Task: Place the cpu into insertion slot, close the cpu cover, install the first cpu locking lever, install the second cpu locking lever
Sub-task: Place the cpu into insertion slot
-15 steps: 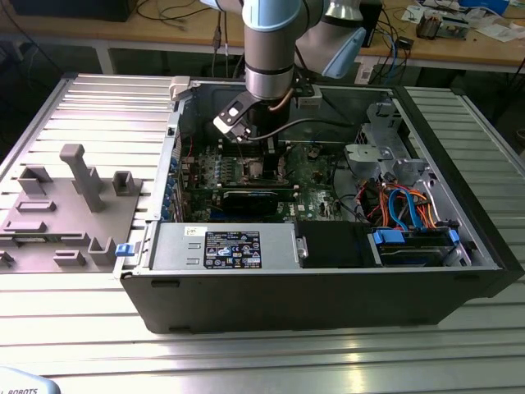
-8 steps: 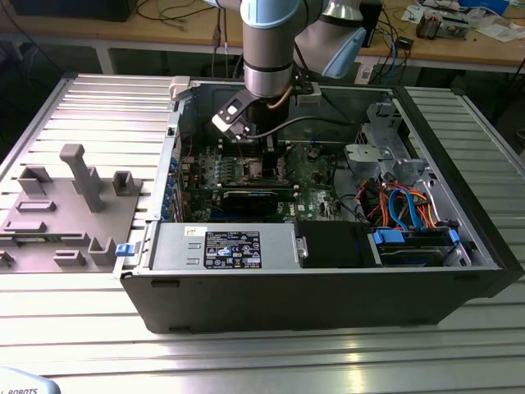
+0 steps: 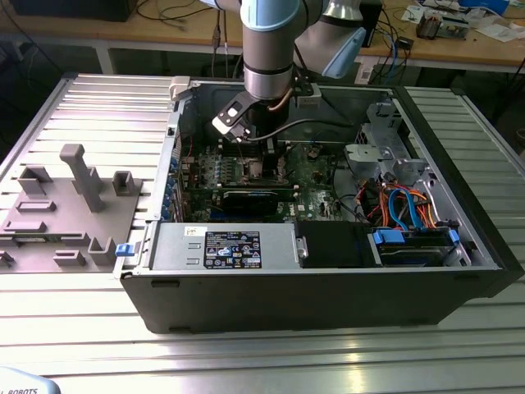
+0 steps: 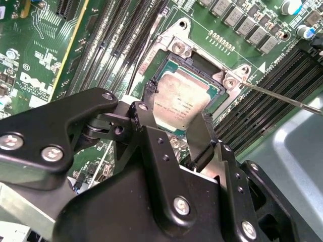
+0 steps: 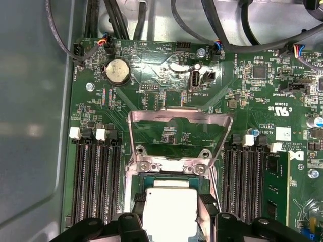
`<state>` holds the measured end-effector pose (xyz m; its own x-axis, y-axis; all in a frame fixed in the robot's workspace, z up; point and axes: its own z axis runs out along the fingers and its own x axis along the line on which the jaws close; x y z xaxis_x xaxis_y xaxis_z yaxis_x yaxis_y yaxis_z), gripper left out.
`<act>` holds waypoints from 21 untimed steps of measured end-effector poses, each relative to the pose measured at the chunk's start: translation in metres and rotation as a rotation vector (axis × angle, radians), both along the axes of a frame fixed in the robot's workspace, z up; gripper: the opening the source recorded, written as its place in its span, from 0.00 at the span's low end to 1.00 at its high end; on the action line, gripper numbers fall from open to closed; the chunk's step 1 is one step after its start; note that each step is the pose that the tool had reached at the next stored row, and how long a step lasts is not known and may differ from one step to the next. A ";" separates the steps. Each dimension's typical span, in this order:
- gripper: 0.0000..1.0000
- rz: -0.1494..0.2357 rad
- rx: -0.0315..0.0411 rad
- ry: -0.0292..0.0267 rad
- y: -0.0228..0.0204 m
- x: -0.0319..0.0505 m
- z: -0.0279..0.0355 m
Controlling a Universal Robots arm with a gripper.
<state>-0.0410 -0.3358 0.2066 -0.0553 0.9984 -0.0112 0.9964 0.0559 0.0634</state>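
Where the exterior view takes in the whole station, one open computer case [image 3: 328, 304] lies on a ribbed metal surface [image 3: 246, 353], with a grey moulded fixture [image 3: 74, 205] close beside it at the exterior view's left. The arm [image 3: 267, 49] reaches down into the case over the green motherboard [image 3: 312, 176], a boxed power supply [image 3: 221, 246] lies along the near wall, and a bundle of blue cables [image 3: 406, 205] sits toward the exterior view's right. Second wrist view: the cpu [image 4: 181, 98], a flat square chip with a dull silver-grey top, lies within the silvery rim of the insertion slot [image 4: 199, 59]; whether it is fully seated cannot be told. The jaws are parted about as wide as the chip, one black finger [image 4: 199, 136] beside each of two opposite edges. A thin metal rod [image 4: 282, 98] runs out from beside a corner of the socket, over rows of long black memory slots [image 4: 126, 40]. First wrist view: the cpu cover [image 5: 176, 115], a thin silvery frame with a large window, stands tilted up and open on its hinge at one side of the slot, the board showing through the window; the chip lies just beside the hinge, between the two fingertips. Further items: one round coin battery [image 5: 117, 71] on the cover's side away from the chip, memory slots flanking the socket on both sides, one green memory module [image 5: 276, 186] standing among the slots on one side.
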 end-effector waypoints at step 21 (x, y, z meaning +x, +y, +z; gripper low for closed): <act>0.60 0.001 -0.0176 0.0008 0.0036 -0.0056 0.0097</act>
<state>-0.0467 -0.3322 0.2163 -0.0561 0.9980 -0.0288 0.9964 0.0578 0.0615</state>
